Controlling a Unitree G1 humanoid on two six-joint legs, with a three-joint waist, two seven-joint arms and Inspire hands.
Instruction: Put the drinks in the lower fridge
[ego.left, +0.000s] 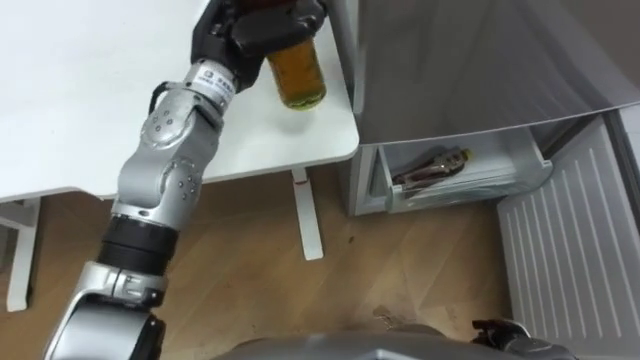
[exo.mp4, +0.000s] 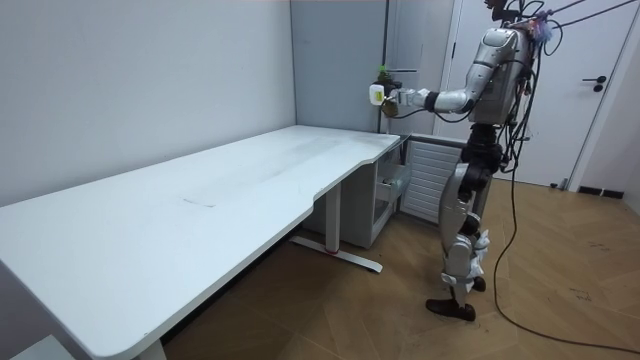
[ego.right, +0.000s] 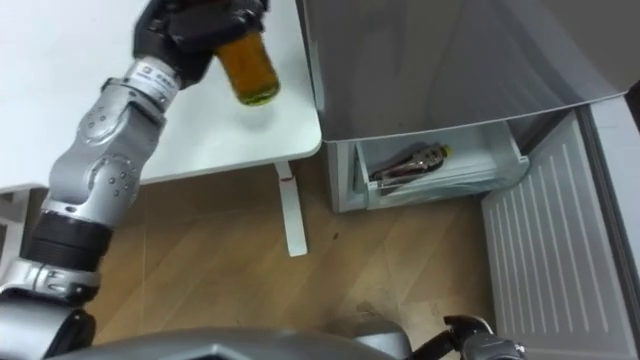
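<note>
A long white desk (ego.left: 70, 110) is seen with its end butted up just beside the grey fridge (ego.left: 480, 60), and the robot is shown standing upright on the wooden floor (ego.left: 400, 270) in front of the fridge, at that end of the desk. The fridge's lower door (ego.left: 570, 240) is swung open, its ribbed white inner face turned up on the side of the fridge away from the desk. Below the fridge's closed grey upper front, a pale drawer (ego.left: 470, 192) is pulled out of the lower compartment.

The left arm is stretched forward over the corner of the desk nearest the fridge. The left hand (ego.left: 255, 25) is clamped on a bottle of amber drink (ego.left: 300, 75), with its dark fingers wrapped round the upper part and the base left free. In the room view this bottle is held in the air, clear of the desk top and level with the fridge's upper front.

A second, darker bottle (ego.left: 432, 166) is lain on its side inside the fridge's open drawer.

Part of the right hand (ego.left: 497, 331) is seen low down, near the foot of the fridge's open door; it is open
</note>
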